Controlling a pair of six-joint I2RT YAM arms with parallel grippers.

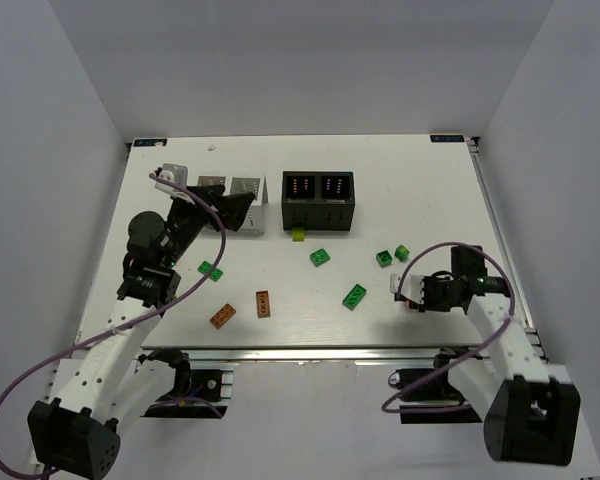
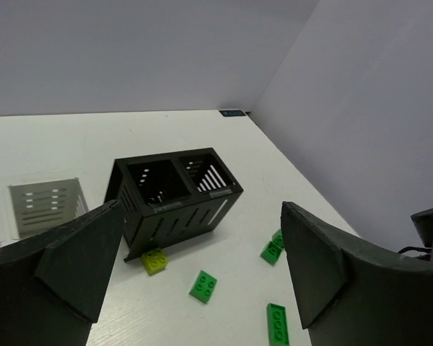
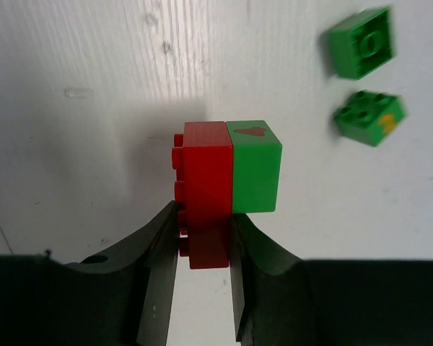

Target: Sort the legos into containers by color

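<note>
Where the red brick (image 3: 204, 166) is held up off the surface (image 3: 94, 108), well to the near right of the black container (image 1: 318, 201), a green brick (image 3: 254, 167) sits flush against its side. Right gripper (image 3: 203, 216): clamped on the red brick's near end only. Advice: lift further straight up and check whether the green one clings. Left gripper (image 2: 200, 245): spread wide, idle, left of that container.

Two containers (image 1: 257, 205) (image 1: 318, 216), ten legos (image 1: 355, 296) — six green (image 1: 321, 257), two brown-orange (image 1: 263, 304), one yellow-green (image 1: 298, 235), one red lego (image 3: 206, 187).
</note>
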